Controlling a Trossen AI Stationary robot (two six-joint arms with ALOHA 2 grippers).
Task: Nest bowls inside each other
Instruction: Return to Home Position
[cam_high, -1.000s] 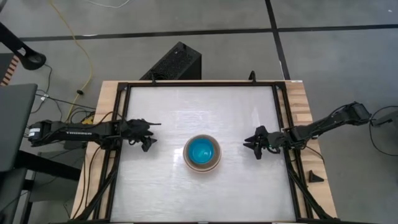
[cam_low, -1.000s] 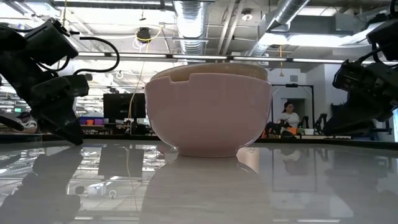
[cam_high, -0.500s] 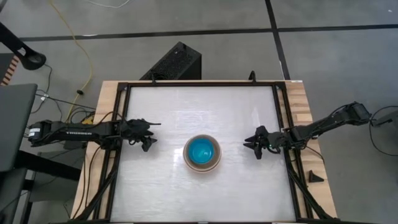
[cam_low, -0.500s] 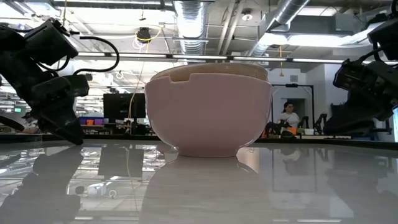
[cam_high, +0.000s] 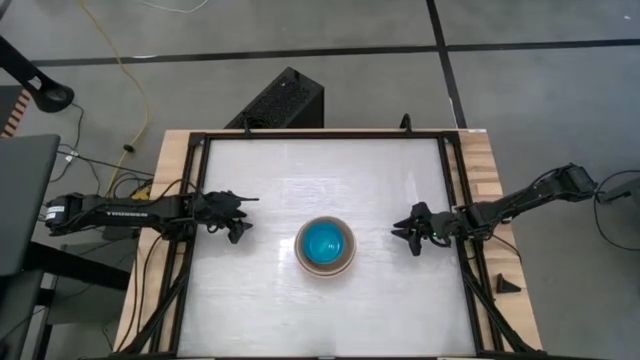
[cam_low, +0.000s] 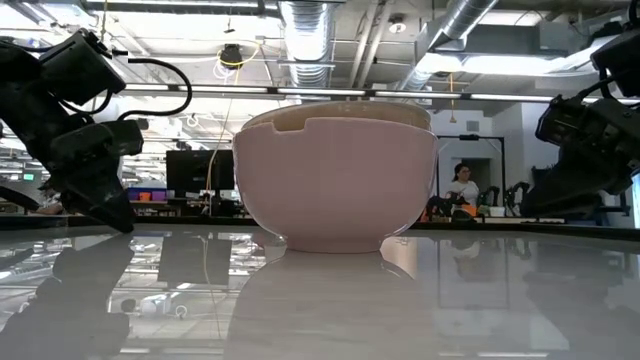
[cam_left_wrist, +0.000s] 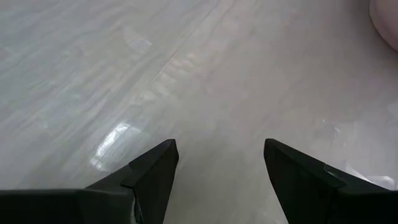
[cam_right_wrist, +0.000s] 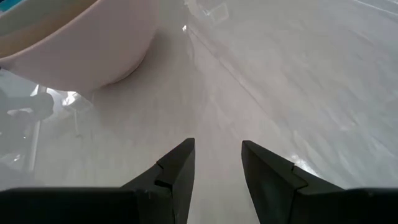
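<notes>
The bowls stand nested in one stack (cam_high: 325, 246) at the table's middle, resting on the base of the outer pale pink bowl (cam_low: 335, 180); a beige rim and a turquoise inside (cam_high: 326, 242) show from above. My left gripper (cam_high: 238, 218) waits open near the table's left edge, its fingers (cam_left_wrist: 155, 174) over bare table. My right gripper (cam_high: 408, 235) waits open near the right edge, pointing at the stack (cam_right_wrist: 81, 50). Neither touches a bowl.
A black frame (cam_high: 320, 134) runs around the white tabletop (cam_high: 320, 310). A black box (cam_high: 280, 100) stands on the floor beyond the far edge. A small black piece (cam_high: 505, 284) lies on the wooden margin at the right. A person (cam_low: 463, 185) sits far off in the room.
</notes>
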